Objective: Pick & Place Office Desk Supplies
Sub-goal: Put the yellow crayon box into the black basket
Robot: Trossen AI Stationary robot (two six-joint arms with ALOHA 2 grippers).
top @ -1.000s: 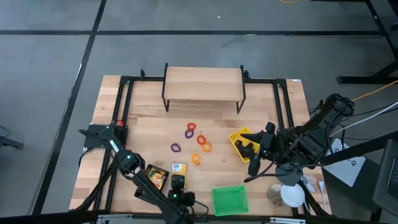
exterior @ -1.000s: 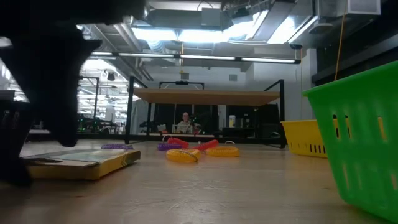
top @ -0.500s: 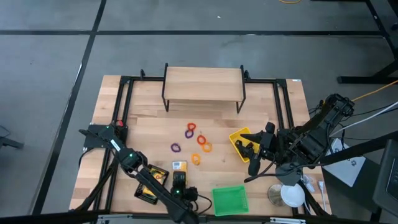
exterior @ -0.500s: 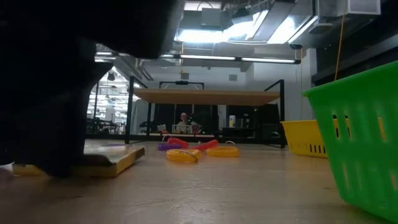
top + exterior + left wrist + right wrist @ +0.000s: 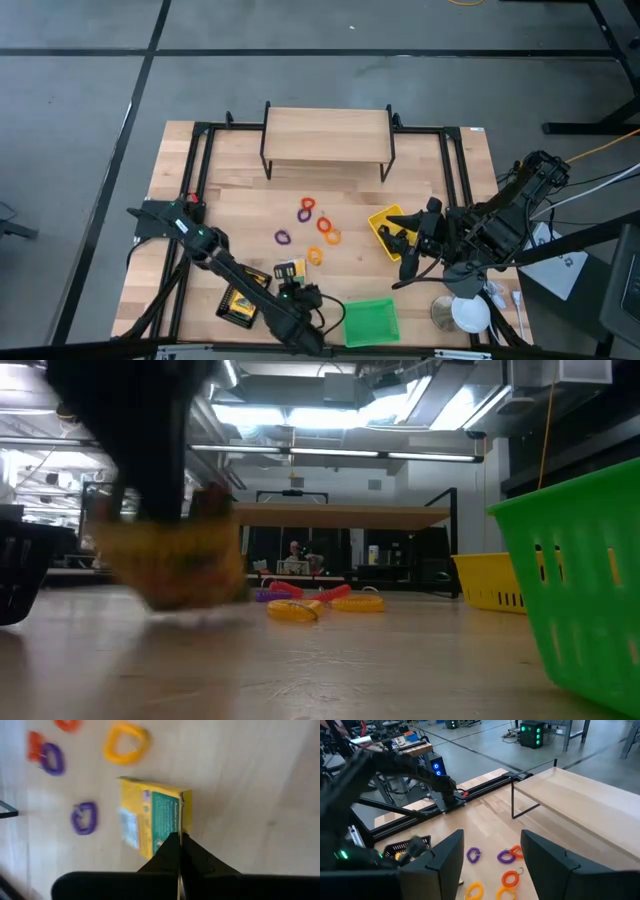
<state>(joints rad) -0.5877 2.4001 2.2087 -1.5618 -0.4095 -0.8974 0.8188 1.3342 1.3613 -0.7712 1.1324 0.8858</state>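
A flat yellow printed box (image 5: pixel 289 269) (image 5: pixel 152 820) hangs off the table in my left gripper (image 5: pixel 290 283) (image 5: pixel 180 847), which is shut on it near the table's front edge. In the low view the box (image 5: pixel 178 565) shows blurred, clear of the wood. A second yellow box (image 5: pixel 240 303) lies flat to its left. Purple, red, orange and yellow rings (image 5: pixel 315 230) lie loose mid-table. My right gripper (image 5: pixel 403 242) (image 5: pixel 490 865) stands open over the yellow bin (image 5: pixel 385 222), holding nothing. My left gripper pinches the yellow box at its near end, by the corner next to the green panel (image 5: pixel 172 827), between its two shut fingers. The fingers come from above, and the box hangs below them, tilted and clear of the table.
A green bin (image 5: pixel 370 321) (image 5: pixel 575 590) stands right of the held box at the front edge. A wooden shelf (image 5: pixel 328 135) stands at the back, with black rails (image 5: pixel 198 160) along both sides. A white cup (image 5: pixel 468 312) sits front right. A black mesh tray (image 5: pixel 20 575) shows in the low view.
My left gripper has shut on the yellow box and raised it off the table, shifting a little toward the green bin. The box lay flat a second ago; now it hangs tilted below the fingers.
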